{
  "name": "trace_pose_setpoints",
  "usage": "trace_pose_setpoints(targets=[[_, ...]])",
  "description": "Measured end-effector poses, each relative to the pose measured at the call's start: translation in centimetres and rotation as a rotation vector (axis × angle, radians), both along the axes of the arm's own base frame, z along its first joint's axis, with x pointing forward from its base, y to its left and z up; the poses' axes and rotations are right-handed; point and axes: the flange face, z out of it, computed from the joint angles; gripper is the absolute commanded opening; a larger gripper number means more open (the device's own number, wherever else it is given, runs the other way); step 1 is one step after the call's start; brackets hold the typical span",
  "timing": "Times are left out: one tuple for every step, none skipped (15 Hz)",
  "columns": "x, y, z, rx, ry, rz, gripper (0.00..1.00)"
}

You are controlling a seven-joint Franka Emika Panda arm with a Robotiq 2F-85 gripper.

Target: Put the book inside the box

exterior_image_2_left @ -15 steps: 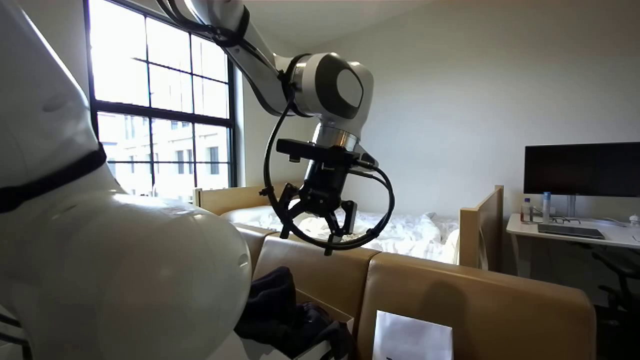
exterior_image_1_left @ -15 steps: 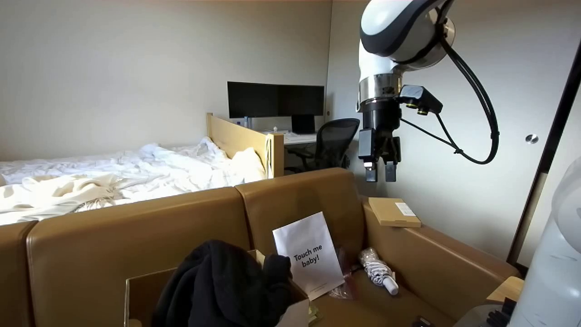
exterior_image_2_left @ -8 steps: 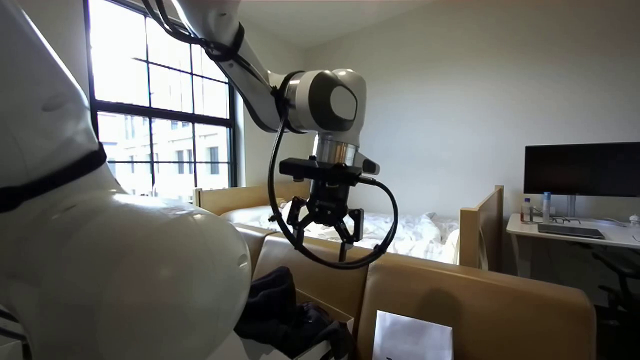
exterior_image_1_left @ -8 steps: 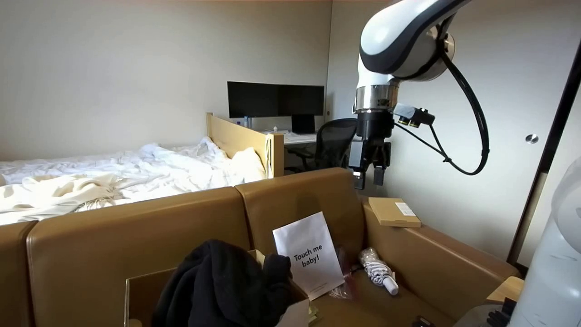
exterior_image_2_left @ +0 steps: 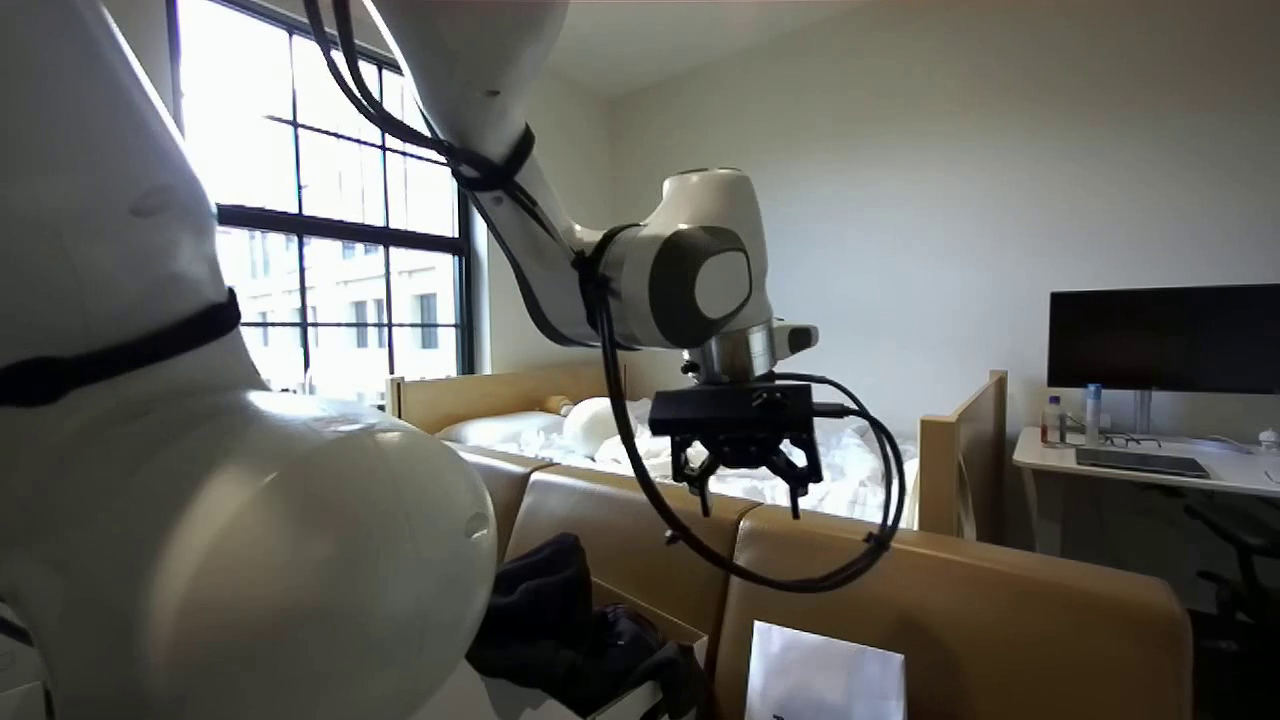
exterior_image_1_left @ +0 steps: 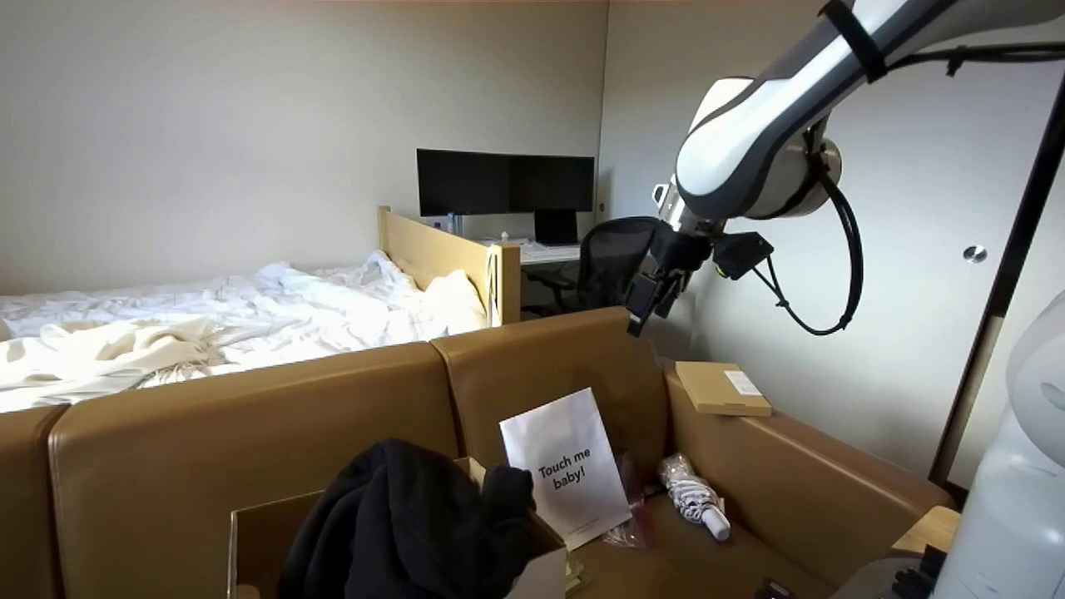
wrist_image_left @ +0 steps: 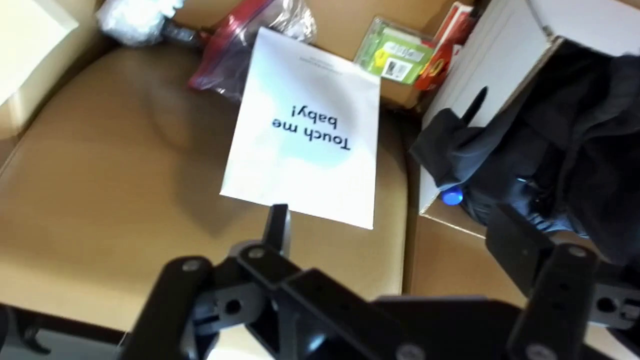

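Plainly, none of the carrying is done: my gripper (exterior_image_2_left: 750, 508) hangs with its 2 fingers spread apart, nothing between them. Just by my fingertips in an exterior view runs the top edge of the sofa backrest (exterior_image_1_left: 532, 366); whether I touch it I cannot tell. Near me, right of centre in that frame, the tan-brown book (exterior_image_1_left: 720, 391) lies flat on the armrest (exterior_image_1_left: 840, 466). So I judge every step is left: grip, lift, carry, lower. Whether the book overhangs the armrest's edge, which would ease a pinch, I cannot tell. Leftward, the white sheet (exterior_image_1_left: 567, 470) looks propped against the backrest; I have room to swing above it. Farther off, lower centre, the box (exterior_image_1_left: 270, 532) stands with dark cloth (exterior_image_1_left: 408, 532) heaped past its rim. The gap at its left looks the likelier opening; the cloth could keep the book from settling. Farthest, beyond the backrest, the mesh chair (exterior_image_1_left: 620, 258) should not hinder me.
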Motion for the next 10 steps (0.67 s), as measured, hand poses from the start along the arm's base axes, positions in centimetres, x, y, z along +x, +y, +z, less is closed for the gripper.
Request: trace_pose_setpoints(targets=[[0.6,-1.0,-0.7,-0.03,-0.039,0.025,1.0],[1.1,-1.9,-1.5,-0.063,-0.072,0.05,1.0],[1.6,-2.7,-2.5,-0.094,-0.102,0.075,1.0],[2.1,-3.4,-3.6,-0.127,-0.128,0.102,1.0],[2.5,-4.0,-4.7,-0.161,-0.153,0.129,1.0],[3.0,-4.5,-5.9,-0.194,-0.178,0.158,1.0],[3.6,-5.3,-7.0,-0.225,-0.199,0.189,1.0],[4.2,-6.2,-8.1,-0.244,-0.207,0.204,1.0],[4.8,-6.9,-8.8,-0.254,-0.204,0.208,1.0],[5.3,-7.3,-9.3,-0.258,-0.201,0.208,1.0]])
